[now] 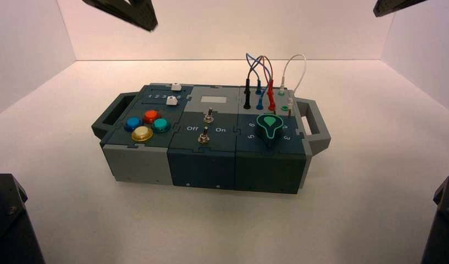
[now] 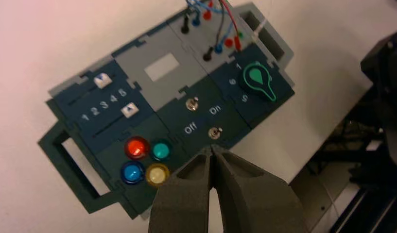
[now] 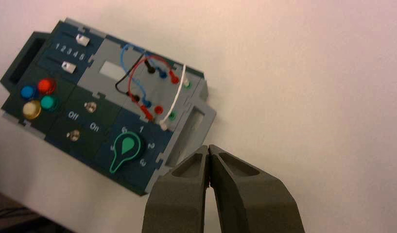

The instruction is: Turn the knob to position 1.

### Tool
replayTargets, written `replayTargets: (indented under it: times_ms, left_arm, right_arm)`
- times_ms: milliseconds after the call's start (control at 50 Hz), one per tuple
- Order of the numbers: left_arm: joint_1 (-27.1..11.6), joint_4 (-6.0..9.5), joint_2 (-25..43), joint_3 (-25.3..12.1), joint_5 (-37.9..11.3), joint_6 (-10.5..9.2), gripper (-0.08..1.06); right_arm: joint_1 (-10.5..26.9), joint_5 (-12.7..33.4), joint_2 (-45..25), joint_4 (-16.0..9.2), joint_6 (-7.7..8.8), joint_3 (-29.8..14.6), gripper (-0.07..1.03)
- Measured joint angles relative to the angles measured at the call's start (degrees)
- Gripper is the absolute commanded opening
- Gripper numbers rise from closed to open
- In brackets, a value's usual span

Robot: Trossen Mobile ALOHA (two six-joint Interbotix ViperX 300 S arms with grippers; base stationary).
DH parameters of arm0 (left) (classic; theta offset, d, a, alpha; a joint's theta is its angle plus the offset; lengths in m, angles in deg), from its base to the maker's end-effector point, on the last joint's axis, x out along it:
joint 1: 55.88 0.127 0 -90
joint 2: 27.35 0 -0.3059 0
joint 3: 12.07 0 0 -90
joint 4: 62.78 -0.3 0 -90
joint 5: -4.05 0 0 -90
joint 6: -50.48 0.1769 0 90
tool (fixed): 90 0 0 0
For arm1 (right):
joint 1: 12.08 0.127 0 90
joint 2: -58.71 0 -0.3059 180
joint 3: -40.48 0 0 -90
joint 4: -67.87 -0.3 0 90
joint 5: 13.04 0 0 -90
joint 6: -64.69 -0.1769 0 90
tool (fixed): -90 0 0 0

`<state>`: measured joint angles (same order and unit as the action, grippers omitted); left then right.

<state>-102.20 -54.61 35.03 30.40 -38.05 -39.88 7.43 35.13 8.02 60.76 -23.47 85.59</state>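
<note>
Knob [image 1: 270, 127] of black plastic, capped with a green-outlined teardrop pointer, is found on the dark teal module at the right end of the box [image 1: 145, 165], just in front of the socket panel. Around it a ring of small white numerals is printed; the numeral 1 [image 3: 141, 129] is seen in the right wrist view on the side of the knob nearest the sockets, and the narrow tip of the pointer is directed away from it, toward the front edge between the 5 and the 3. Looped wires [image 1: 260, 69] in blue, red, black and white are plugged into the sockets behind the knob. In the middle module two small metal toggle switches [image 1: 209, 115] are set between the printed words Off and On, with a pale rectangular label behind them. At the left end four glossy domed push-buttons [image 1: 147, 125] in blue, red, teal and yellow are clustered, and behind them two white slider caps [image 1: 171, 100] are seated in straight slots beside a row of numerals 1 to 5. Open rectangular handles are moulded at both ends of the box. The left gripper [image 2: 213, 151] is held well above the box, its matte grey wedge-shaped fingers pressed together on nothing. The right gripper [image 3: 208, 151] is likewise held high and clear of the box, fingers closed against each other.
</note>
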Motion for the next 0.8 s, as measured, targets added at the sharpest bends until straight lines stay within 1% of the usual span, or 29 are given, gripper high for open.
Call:
replayTargets:
  times_ms: [100, 120, 140, 180, 320, 440, 500, 580, 660, 800]
  left_arm:
    - [-0.7, 0.00, 0.8, 0.0, 0.0, 0.00, -0.03]
    - [-0.9, 0.00, 0.9, 0.1, 0.0, 0.00, -0.03]
    - [-0.9, -0.09, 0.9, 0.2, 0.0, 0.00, -0.03]
    - [-1.0, 0.00, 0.9, 0.3, 0.2, 0.00, -0.03]
    - [-1.0, -0.18, 0.3, 1.1, 0.8, 0.00, -0.03]
    - [-1.0, -0.26, -0.1, 1.7, 0.8, -0.09, -0.03]
    - [-0.9, -0.62, -0.2, 2.5, 1.0, -0.26, -0.03]
    - [-0.8, -0.70, -0.2, 3.0, 1.2, -0.35, -0.03]
    - [-0.6, -0.79, -0.2, 3.6, 1.7, -0.53, -0.03]
    - [-0.4, -0.79, -0.2, 3.9, 2.3, -0.88, -0.03]
  right_arm:
    - [1.8, 0.9, 0.0, -0.4, 0.09, 0.0, -0.03]
    - [2.8, 1.1, -0.1, -0.4, 0.00, 0.0, -0.03]
    - [2.9, 1.1, -0.1, -0.4, 0.00, 0.0, -0.03]
    - [5.1, 1.4, -0.1, -0.7, 0.09, 0.0, -0.03]
    - [6.9, 2.4, -0.2, -2.1, -0.09, 0.0, -0.03]
    - [7.3, 2.8, -0.2, -2.5, -0.18, 0.0, -0.03]
    - [7.9, 2.9, -0.3, -2.7, -0.09, 0.1, -0.03]
    - [8.8, 3.1, -0.6, -2.9, -0.18, 0.0, -0.03]
    - [10.8, 3.4, -2.1, -3.2, -0.18, 0.0, -0.03]
    - [12.6, 3.6, -5.2, -3.8, -0.09, 0.0, -0.03]
